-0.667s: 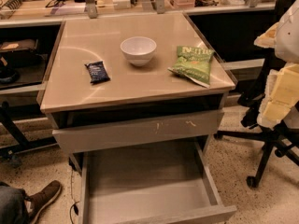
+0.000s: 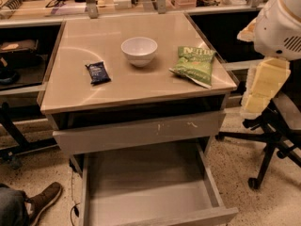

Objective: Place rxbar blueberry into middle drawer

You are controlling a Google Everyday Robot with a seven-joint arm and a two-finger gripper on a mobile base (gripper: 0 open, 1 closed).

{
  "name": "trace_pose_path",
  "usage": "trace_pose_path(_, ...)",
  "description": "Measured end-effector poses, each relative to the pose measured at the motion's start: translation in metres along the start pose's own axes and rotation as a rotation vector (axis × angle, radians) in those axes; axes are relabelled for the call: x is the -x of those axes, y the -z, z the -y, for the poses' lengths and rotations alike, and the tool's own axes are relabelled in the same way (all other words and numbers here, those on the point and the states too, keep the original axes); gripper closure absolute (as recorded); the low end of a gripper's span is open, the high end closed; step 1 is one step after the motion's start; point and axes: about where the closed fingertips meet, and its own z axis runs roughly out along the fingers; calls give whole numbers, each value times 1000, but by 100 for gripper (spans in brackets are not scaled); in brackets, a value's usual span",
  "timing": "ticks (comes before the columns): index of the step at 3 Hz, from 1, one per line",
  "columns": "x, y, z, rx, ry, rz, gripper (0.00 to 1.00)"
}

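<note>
A single camera view covers the scene. The viewpoint sits high in front of the surface (image 2: pixel 141 86) and faces forward and steeply down, so the top is seen from above and the middle drawer (image 2: pixel 141 197) opens toward the lens. Range is short: the surface spans most of the frame width, and the lower border cuts part of the drawer front. The pincer (image 2: pixel 257 98) hangs at the right edge of the frame, off the right side of the surface. The surface lies left of the pincer; the drawer lies below and left of the pincer.
</note>
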Motion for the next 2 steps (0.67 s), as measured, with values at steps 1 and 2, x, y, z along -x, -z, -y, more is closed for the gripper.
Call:
trace_pose_path(1, 49, -20, 30, 6, 64, 48, 0)
trace_pose_path(2, 98, -41, 60, 40, 137, 77, 0)
